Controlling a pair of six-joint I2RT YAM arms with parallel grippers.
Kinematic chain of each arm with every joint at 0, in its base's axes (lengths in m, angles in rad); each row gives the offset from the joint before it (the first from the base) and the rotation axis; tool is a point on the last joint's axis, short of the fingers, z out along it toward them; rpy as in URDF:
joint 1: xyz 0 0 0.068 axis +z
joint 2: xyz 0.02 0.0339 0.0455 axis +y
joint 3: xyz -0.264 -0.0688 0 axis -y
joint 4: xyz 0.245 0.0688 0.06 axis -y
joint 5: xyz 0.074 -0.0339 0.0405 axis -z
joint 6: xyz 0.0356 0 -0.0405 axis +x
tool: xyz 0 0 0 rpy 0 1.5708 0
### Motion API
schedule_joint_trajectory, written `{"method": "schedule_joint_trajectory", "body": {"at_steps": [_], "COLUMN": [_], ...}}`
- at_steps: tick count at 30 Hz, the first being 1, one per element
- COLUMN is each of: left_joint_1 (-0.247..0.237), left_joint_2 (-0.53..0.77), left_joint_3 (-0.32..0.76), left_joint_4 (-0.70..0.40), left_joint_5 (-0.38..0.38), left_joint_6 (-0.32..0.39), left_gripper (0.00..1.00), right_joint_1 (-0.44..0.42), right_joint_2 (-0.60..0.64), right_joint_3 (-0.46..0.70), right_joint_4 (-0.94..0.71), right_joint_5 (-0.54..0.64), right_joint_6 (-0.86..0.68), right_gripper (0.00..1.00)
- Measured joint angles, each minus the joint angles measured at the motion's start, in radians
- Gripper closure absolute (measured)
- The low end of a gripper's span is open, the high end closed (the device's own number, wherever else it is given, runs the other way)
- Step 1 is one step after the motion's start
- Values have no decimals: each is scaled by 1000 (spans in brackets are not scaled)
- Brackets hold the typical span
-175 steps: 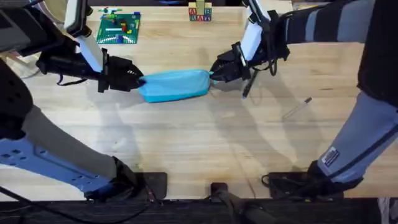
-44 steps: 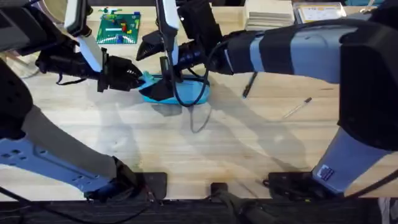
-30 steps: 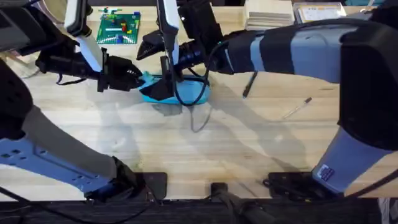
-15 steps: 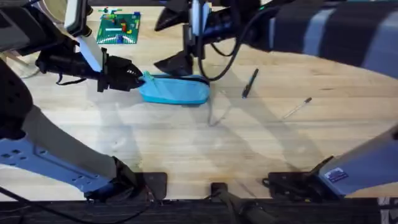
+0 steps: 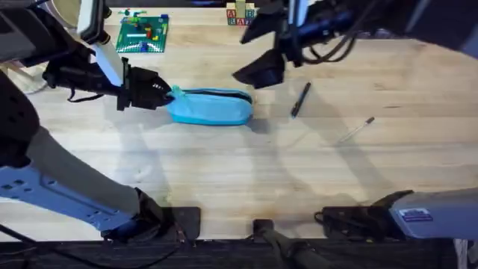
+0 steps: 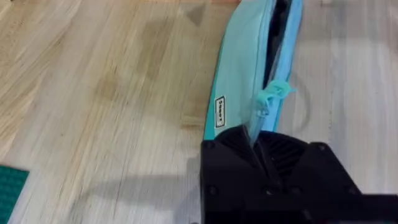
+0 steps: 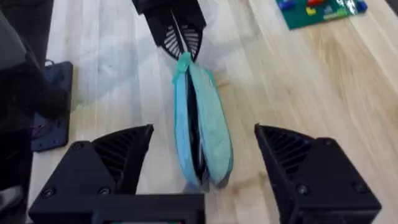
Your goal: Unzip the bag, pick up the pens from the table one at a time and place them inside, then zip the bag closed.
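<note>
Right gripper lifted off bag, lying left-right.

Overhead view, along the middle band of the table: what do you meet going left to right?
left gripper → bag → right gripper → dark pen → silvery pen

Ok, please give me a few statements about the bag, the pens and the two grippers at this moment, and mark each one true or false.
1. The left gripper is shut on the end of the bag. True.
2. The bag's zip is closed. False: it gapes open along the top.
3. The right gripper is open, holding nothing. True.
4. The dark pen lies inside the bag. False: it lies on the table.
5. The silvery pen lies on the table. True.
</note>
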Motion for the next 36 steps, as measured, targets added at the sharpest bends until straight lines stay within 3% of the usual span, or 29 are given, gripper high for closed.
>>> {"method": "schedule_joint_trajectory", "body": {"at_steps": [6,7,12,13,14,22,29,36], "left_joint_1": [0,0,0,0,0,0,0,1], "left_joint_2": [0,0,0,0,0,0,-12,-211], "left_joint_3": [0,0,0,0,0,0,69,117], "left_joint_4": [0,1,-2,-3,-2,-2,-88,-115], "left_joint_5": [0,0,0,0,0,-1,-34,-85], "left_joint_6": [0,3,4,2,2,6,88,105], "left_gripper": [954,891,142,45,17,6,5,5], "right_joint_1": [-38,-39,-39,-39,-39,-39,-39,-39], "right_joint_2": [-68,-76,-105,-107,-109,-111,-111,-111], "right_joint_3": [0,0,0,0,0,0,0,0], "right_joint_4": [-161,-179,-259,-270,-278,-297,-297,-297], "right_joint_5": [105,126,231,246,261,303,309,310], "right_joint_6": [0,0,0,0,0,0,0,0], "right_gripper": [6,6,6,6,6,6,6,6]}}
